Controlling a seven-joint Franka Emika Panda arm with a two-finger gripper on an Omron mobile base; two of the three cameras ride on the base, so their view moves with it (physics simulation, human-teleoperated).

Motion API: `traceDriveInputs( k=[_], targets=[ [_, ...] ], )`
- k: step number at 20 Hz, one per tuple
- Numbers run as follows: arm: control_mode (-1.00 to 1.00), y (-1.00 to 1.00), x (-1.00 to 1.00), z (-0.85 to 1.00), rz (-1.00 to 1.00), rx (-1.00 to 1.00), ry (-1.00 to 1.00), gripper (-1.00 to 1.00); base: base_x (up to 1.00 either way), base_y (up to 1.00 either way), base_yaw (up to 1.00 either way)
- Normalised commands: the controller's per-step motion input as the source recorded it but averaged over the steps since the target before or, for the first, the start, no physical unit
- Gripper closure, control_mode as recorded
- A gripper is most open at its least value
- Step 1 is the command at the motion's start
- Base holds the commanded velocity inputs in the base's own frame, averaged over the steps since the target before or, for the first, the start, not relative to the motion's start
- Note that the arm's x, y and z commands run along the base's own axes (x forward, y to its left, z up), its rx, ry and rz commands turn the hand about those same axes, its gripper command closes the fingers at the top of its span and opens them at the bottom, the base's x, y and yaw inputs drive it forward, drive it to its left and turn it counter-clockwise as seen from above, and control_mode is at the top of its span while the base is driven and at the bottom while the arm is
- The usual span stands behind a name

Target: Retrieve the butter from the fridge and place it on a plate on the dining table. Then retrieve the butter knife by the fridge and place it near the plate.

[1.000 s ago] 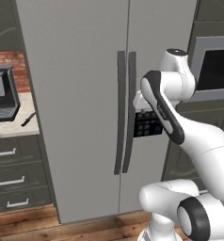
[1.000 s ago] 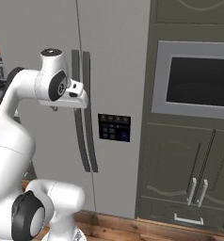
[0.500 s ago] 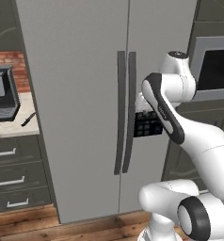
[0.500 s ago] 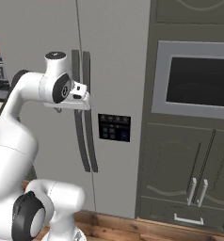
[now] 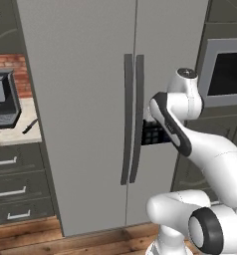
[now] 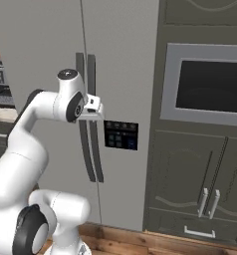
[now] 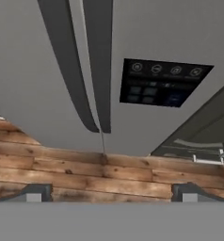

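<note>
The fridge (image 5: 85,99) stands closed, its two dark curved handles (image 6: 90,124) side by side at the door seam. My gripper (image 7: 112,193) is open, its fingertips wide apart with nothing between them, looking down along the right door past the handles (image 7: 100,61). The hand (image 6: 94,107) hovers just in front of the right handle, beside the dark control panel (image 6: 120,134). A slim dark butter knife (image 5: 30,126) lies on the counter left of the fridge. The butter is hidden behind the shut doors. The plate and dining table are out of view.
A dark cabinet with a built-in microwave (image 6: 210,97) and lower doors (image 6: 207,201) flanks the fridge on the right. On the left, a counter (image 5: 11,134) carries a dark appliance (image 5: 1,99) over grey drawers (image 5: 11,191). Wooden floor (image 7: 85,169) lies below.
The hand has shifted a little lower and to the right, closer to the right door handle. The fridge doors stay shut and the jaws stay open.
</note>
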Motion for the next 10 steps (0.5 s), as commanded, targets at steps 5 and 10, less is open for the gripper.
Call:
traceDriveInputs(
  k=[5,10],
  targets=[
    [-1.0,0.12,0.51,0.0,0.0,0.02,-0.08,-1.0,0.0,0.0,0.0],
    [-1.0,0.06,0.68,0.0,0.0,0.0,-0.01,-1.0,0.0,0.0,0.0]
  ],
)
